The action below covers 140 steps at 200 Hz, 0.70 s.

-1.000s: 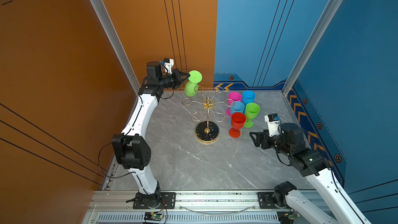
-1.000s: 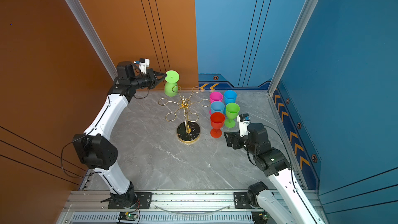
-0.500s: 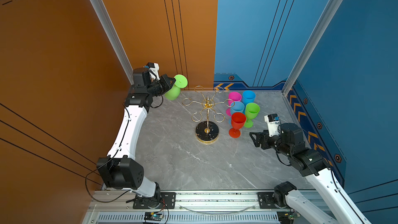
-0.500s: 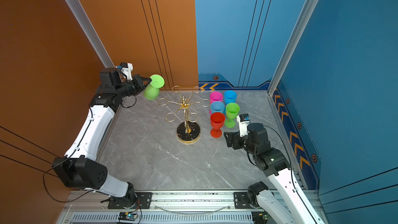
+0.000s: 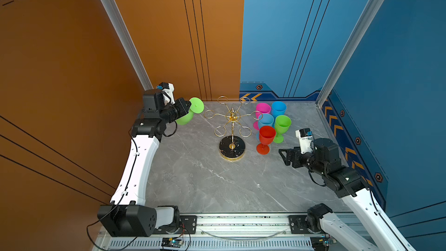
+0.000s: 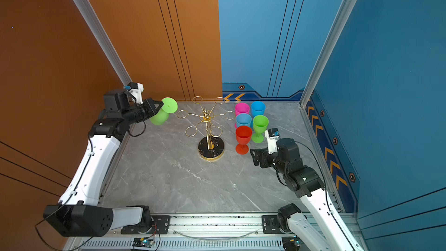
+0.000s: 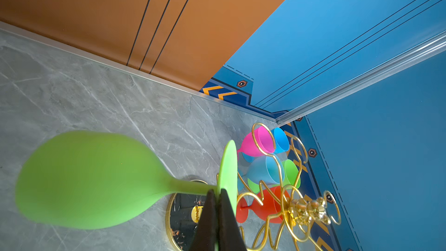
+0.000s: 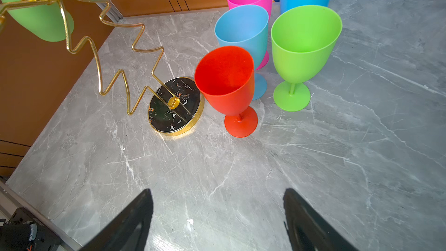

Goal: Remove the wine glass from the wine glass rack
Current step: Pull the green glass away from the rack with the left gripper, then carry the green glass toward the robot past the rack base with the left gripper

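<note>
Nearest, the right gripper (image 5: 283, 157) hovers, jaws wide apart, over open grey marble tabletop (image 5: 205, 184). Mid-table, the gold wire wine glass rack (image 5: 232, 146) stands bare. Farther, by the left wall (image 5: 72, 92), the left gripper (image 5: 189, 106) clamps the lime-green plastic wine glass (image 5: 184, 118) by its stem, foot facing the rack, bowl angled down

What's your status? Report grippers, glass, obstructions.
Left gripper shut on green wine glass stem. Right gripper open, empty. Glass off the wine glass rack, tilted, beside it. Five standing glasses beyond rack, not in the way.
</note>
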### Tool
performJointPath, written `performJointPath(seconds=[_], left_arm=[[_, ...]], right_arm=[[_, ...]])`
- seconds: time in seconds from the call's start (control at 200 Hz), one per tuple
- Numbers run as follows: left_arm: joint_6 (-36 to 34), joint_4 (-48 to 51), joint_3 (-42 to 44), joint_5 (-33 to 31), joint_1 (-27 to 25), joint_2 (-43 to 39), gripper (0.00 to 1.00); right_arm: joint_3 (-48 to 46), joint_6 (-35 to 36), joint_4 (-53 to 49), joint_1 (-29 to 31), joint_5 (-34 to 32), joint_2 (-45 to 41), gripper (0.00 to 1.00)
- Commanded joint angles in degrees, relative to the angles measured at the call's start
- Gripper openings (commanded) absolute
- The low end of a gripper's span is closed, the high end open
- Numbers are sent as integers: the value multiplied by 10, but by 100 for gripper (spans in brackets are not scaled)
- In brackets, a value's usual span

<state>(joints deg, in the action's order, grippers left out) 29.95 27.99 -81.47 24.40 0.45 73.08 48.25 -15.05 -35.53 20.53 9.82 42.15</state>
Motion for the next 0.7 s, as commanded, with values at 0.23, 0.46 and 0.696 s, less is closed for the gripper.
performJointPath(seconds=[0.23, 0.46, 0.696], left_arm=[[-62, 76, 72, 8, 6, -103, 0], [-77, 104, 121, 26, 6, -169, 0], [-98, 111, 129, 113, 4, -187, 0]], right_arm=[[1, -8, -6, -3, 24, 13, 86], [4, -9, -7, -2, 33, 20, 86], [11, -13, -9, 1, 39, 29, 86]])
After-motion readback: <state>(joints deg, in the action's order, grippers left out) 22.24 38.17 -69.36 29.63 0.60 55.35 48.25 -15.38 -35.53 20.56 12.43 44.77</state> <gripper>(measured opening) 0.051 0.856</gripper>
